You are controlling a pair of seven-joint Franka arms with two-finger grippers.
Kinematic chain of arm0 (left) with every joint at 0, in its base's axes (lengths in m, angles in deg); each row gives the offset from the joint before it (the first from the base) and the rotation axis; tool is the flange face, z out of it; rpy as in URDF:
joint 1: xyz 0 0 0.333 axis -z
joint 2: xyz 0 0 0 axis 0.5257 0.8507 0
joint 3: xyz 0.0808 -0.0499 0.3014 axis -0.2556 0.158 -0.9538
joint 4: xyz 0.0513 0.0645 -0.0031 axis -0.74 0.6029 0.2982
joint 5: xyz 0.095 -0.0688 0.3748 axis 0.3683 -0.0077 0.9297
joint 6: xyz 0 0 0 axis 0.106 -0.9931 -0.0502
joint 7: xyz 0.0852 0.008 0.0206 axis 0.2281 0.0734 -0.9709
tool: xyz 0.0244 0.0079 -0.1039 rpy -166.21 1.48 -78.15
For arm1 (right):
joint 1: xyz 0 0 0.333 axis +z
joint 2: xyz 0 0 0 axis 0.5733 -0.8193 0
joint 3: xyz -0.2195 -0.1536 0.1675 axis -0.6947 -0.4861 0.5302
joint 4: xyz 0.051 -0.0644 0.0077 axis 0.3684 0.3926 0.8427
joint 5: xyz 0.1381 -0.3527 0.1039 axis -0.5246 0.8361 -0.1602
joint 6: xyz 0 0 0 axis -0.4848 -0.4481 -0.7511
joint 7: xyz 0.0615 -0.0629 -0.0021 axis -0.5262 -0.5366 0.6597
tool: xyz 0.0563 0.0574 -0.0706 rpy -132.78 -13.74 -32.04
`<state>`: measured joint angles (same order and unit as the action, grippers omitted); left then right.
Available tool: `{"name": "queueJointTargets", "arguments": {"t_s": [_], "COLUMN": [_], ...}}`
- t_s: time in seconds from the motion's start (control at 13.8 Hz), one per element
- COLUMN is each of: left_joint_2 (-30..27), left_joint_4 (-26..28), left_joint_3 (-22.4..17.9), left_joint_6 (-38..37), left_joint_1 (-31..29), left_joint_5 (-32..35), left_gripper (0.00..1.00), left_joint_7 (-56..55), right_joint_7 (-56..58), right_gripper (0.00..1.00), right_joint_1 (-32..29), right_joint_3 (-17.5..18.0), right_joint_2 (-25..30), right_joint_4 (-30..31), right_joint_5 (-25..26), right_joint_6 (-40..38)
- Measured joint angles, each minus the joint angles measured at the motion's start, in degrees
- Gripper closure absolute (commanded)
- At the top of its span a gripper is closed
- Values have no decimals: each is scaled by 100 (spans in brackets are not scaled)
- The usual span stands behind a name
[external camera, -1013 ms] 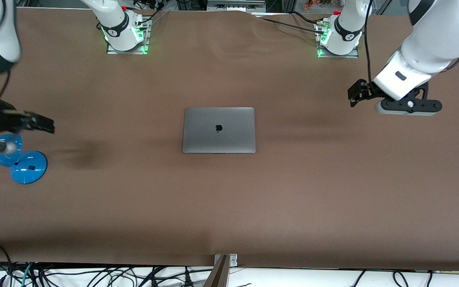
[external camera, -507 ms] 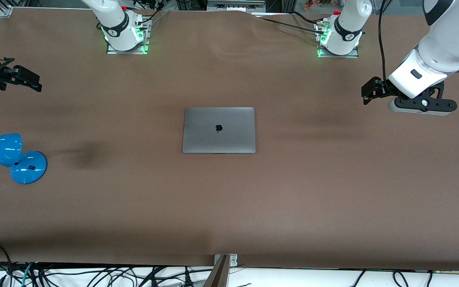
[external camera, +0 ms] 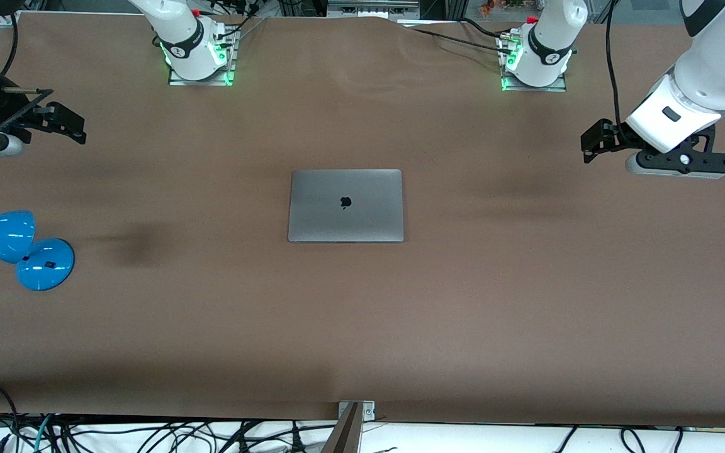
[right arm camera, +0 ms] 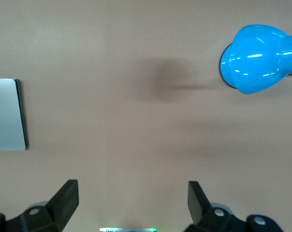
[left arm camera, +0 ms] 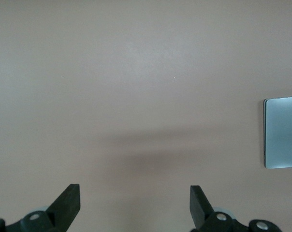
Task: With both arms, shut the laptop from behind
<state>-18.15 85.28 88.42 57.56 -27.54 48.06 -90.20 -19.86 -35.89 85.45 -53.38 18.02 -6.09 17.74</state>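
The grey-silver laptop (external camera: 345,205) lies shut and flat in the middle of the brown table, lid up with its black apple logo showing. A corner of it shows in the left wrist view (left arm camera: 283,132) and in the right wrist view (right arm camera: 7,115). My left gripper (external camera: 592,146) hangs open and empty over bare table toward the left arm's end, well away from the laptop. My right gripper (external camera: 63,123) hangs open and empty over bare table toward the right arm's end. In each wrist view the gripper, left (left arm camera: 135,205) and right (right arm camera: 133,202), has its jaws spread wide over bare table.
A blue desk lamp (external camera: 19,242) lies on the table at the right arm's end, nearer the front camera than my right gripper; its head shows in the right wrist view (right arm camera: 259,58). Both arm bases (external camera: 197,53) (external camera: 533,56) stand along the table's back edge.
Both grippers have drawn away from the laptop. The right gripper rose from above the lamp toward its base side. The left gripper moved farther toward the left arm's end. The laptop has not moved.
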Motion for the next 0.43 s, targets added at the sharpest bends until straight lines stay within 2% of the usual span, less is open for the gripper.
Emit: {"name": "queueJointTargets", "arguments": {"t_s": [0.43], "left_joint_2": [-18], "left_joint_4": [0], "left_joint_3": [-27], "left_joint_6": [-40], "left_joint_1": [-34], "left_joint_5": [0], "left_gripper": [0], "left_joint_7": [-1], "right_joint_7": [0], "right_gripper": [0], "right_joint_1": [-38], "right_joint_3": [15], "right_joint_2": [-21], "right_joint_4": [-21], "right_joint_5": [0], "right_joint_6": [16]}}
